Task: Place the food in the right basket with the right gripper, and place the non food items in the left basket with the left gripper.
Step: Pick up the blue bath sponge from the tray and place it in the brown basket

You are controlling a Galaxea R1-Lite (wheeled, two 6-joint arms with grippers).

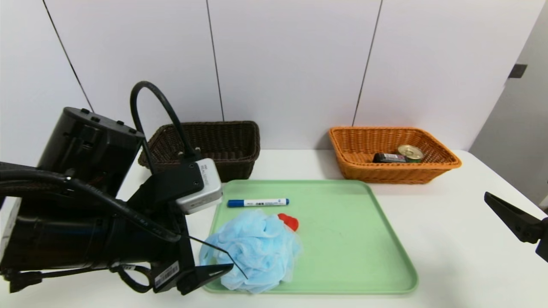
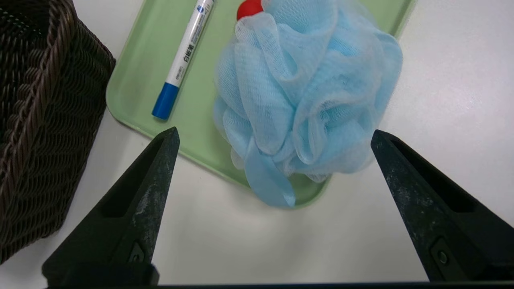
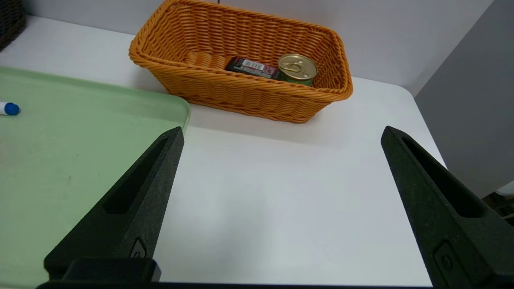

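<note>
left gripper: fingers spread wide, nothing between them; hangs over the desk at the near-left corner of the green tray, tilted down toward the pouf
blue pouf: on the tray, straight ahead of the left fingers, not touching them; one loop hangs over the tray rim
red duck: beyond the pouf from the left fingers, mostly hidden behind it
marker: flat on the tray, ahead of the left fingers on the dark basket's side, blue cap end nearer the fingers
dark brown basket: on the desk just beside the left gripper, clear of the tray
right gripper: fingers spread wide, holding nothing; above bare desk off the tray's right edge
orange basket: ahead of the right fingers, well apart
tin: inside the orange basket, upright, gold lid up
black box: inside the orange basket, lying just beside the tin
</note>
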